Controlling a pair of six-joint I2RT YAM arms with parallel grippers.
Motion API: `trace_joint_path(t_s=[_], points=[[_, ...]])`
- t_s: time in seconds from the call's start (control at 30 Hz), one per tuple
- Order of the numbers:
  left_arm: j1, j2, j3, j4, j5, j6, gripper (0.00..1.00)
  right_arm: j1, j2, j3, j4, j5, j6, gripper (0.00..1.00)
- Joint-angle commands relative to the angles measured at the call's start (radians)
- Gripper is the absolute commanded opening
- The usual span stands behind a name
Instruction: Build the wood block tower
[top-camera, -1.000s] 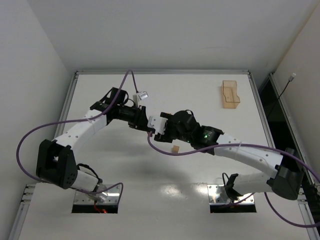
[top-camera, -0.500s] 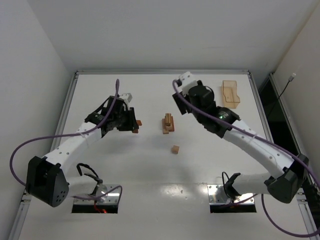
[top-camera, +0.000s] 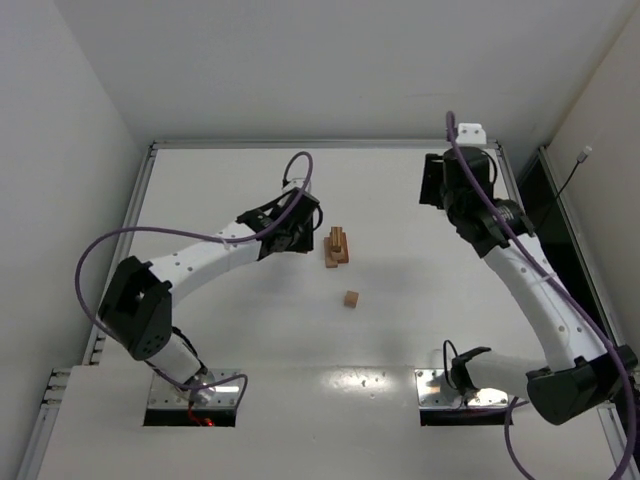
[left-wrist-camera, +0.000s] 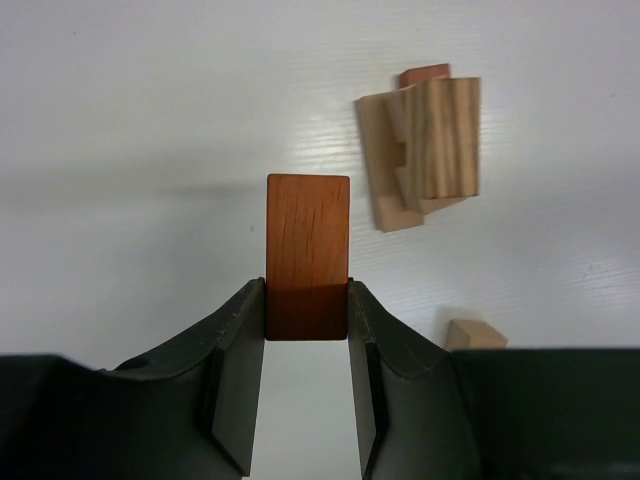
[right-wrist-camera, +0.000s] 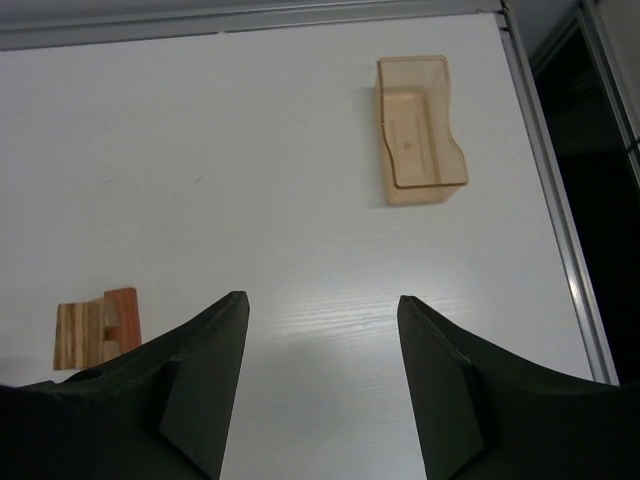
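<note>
The white table (top-camera: 220, 330) carries the tower (top-camera: 337, 246), a loose tan cube (top-camera: 350, 298), and a translucent tray (right-wrist-camera: 420, 130).

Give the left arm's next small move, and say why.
Probably shift the left gripper toward the tower and raise it above the top. It is shut on a reddish-brown block, which is beside the tower, apart from it. The right gripper is open, empty and well clear.

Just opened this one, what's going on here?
The left gripper is clamped on a reddish-brown wood block, holding it just beside the partly built tower. A small tan cube lies loose nearby, not yet stacked. The right gripper is open and empty, off to the side with the translucent tray in its view.
</note>
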Motion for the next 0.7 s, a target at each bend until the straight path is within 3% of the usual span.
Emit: trace_joint_path(t_s=[0.0,0.53,0.67], points=[[-0.046,0.044,0.098,0.044,-0.076,-0.018,0.00,-0.092,-0.057,-0.012,-0.033,-0.083,0.099,0.58],[-0.134,0.200,0.242,0.073,-0.127,0.001,0.00,-0.334,-0.128,-0.073,-0.061,-0.380,0.151,0.58],[-0.134,0.223,0.282,0.082,-0.127,0.021,0.00,-0.368,-0.128,-0.082,-0.061,-0.465,0.142,0.67]])
